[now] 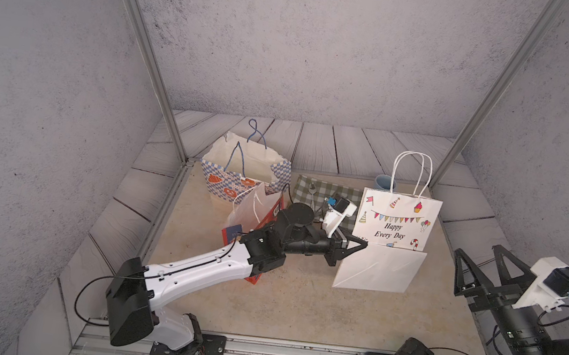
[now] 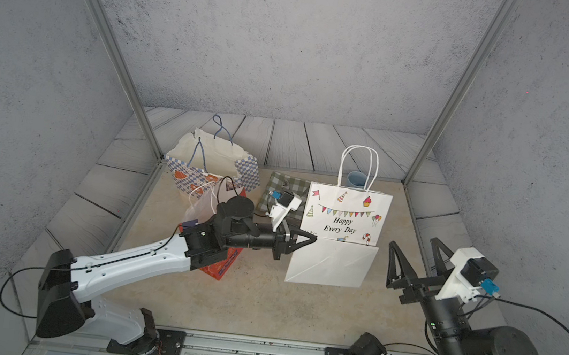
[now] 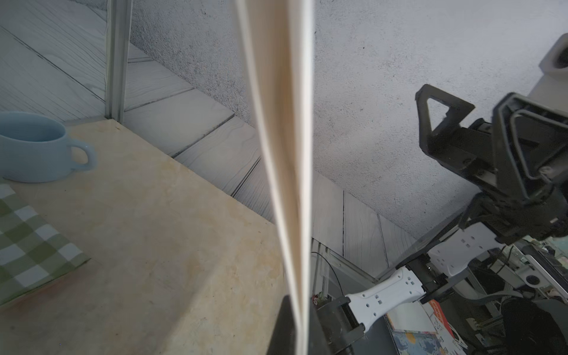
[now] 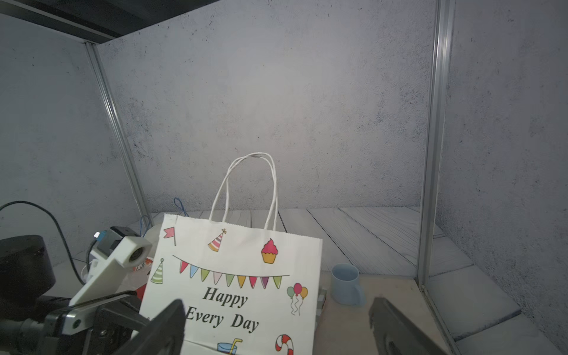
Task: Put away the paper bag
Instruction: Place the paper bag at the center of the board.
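The white paper bag (image 1: 396,220) says "Happy Every Day" in black letters. It is held up in the air over the right part of the counter (image 1: 297,307). Its plain bottom part is folded out toward the front. The left gripper (image 1: 362,245) is pressed together, pinching the bag's side edge right by that fold. The right gripper (image 1: 478,250) is spread wide in the air, near the bag but not touching it.

The right wrist view shows the drawings best: a flag, party hats, a cupcake, a string of little flags, balloons, a candy cane and a drink. The left wrist view shows the bag only as a thin pale strip, seen from its edge.

A blue cup (image 1: 382,182) sits just behind the bag. Its handle shows only in the wrist views. A green checked cloth (image 1: 305,191) lies near the cup.

At the back left, a blue checked bag (image 1: 275,177) stands open, and its pale inside shows. A red bag (image 2: 225,264) is in front of it. The writing on the red bag is too small to read.
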Controlling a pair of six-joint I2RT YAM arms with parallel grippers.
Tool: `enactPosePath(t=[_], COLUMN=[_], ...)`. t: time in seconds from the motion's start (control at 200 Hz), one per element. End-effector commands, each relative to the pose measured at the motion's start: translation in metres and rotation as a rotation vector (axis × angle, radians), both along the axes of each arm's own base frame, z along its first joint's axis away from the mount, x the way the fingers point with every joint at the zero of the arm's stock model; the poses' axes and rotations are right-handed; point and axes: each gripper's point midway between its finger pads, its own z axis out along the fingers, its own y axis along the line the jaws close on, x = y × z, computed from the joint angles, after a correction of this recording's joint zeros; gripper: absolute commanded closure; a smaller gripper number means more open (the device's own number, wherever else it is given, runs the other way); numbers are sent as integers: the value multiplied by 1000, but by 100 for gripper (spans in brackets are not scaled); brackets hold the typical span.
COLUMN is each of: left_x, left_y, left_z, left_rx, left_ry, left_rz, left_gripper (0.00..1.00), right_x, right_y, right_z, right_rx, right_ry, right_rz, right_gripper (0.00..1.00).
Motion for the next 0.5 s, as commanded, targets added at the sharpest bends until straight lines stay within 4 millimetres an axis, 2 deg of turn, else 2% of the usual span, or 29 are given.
enactPosePath(t=[0.0, 0.1, 0.245, 0.35, 0.495], left_x=[8, 17, 36, 37, 38], left_y=[-21, -38, -51, -64, -70], left_z=[16, -9, -34, -44, -65], left_rx=[-120, -99, -140, -112, -16], left_ry=[19, 90, 257, 307, 323], left_rz=[71, 120, 197, 174, 168], left_gripper=[100, 100, 100, 100, 100], right_x=[8, 11, 11, 14, 17], right_y=[13, 18, 27, 32, 24], right_z=[-12, -16, -15, -17, -23], right_rx=[-43, -54, -52, -63, -40], right_ry=[72, 85, 76, 93, 148], right_rz=[29, 40, 81, 90, 38], right_gripper=[5, 3, 2, 1, 1])
